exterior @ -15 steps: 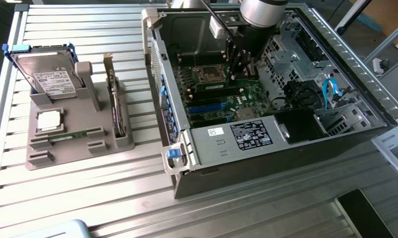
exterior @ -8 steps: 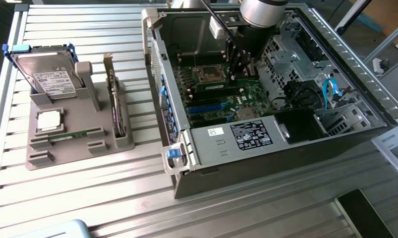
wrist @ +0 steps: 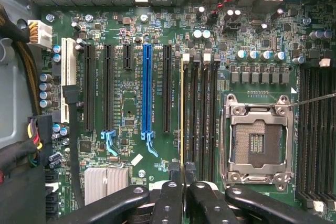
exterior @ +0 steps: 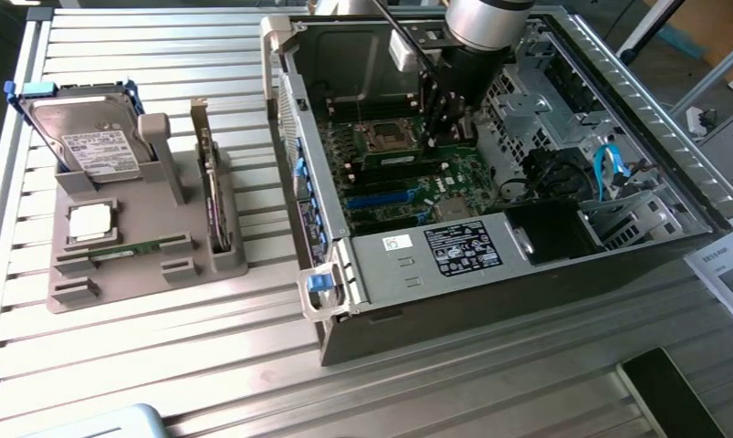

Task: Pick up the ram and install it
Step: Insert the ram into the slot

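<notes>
While tight on ram, gripper jaws near-closed at memory slots; CPU socket alongside.

Print on power-supply label, hard-drive sticker, motherboard silkscreen: none legible.

So the whole setup sits on a metal table with a ribbed, slatted top, the grooves running roughly across from the exterior view's left to its right. The big thing on it is an open PC case lying on its side, open face up. Just beside it, toward the exterior view's left, there's a grey parts holder, flat on the slats and not touching the case. Off at the exterior view's right edge a printed sheet lies by the case. A black flat object sits at the near right, and something pale blue pokes in at the near left edge, can't tell what.
</notes>
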`<state>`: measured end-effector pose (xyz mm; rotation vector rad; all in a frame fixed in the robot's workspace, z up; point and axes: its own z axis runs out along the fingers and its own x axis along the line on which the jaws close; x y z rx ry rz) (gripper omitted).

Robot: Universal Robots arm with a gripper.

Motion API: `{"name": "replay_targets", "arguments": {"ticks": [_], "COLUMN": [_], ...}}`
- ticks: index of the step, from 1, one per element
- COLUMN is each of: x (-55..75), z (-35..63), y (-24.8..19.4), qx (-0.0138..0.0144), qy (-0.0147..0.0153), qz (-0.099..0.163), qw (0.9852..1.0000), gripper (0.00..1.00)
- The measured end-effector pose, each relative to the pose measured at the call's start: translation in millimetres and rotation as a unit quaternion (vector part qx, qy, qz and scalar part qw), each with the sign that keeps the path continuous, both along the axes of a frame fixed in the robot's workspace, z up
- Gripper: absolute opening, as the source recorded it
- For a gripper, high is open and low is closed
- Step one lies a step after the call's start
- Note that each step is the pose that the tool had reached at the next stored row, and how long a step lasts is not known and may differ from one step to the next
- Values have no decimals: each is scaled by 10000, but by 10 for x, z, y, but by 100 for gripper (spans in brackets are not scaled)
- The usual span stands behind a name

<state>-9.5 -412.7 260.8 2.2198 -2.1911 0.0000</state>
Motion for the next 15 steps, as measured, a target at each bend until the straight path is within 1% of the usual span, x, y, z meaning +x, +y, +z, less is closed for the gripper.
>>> {"name": "replay_targets", "arguments": {"ticks": [8,15], "x": [0,0], "z": [-80,-98], "y": [7,9], "qx": [1,2], "qy": [0,0], "qz": [0,-57], "qw": [10000,10000], "gripper": [12,12]}}
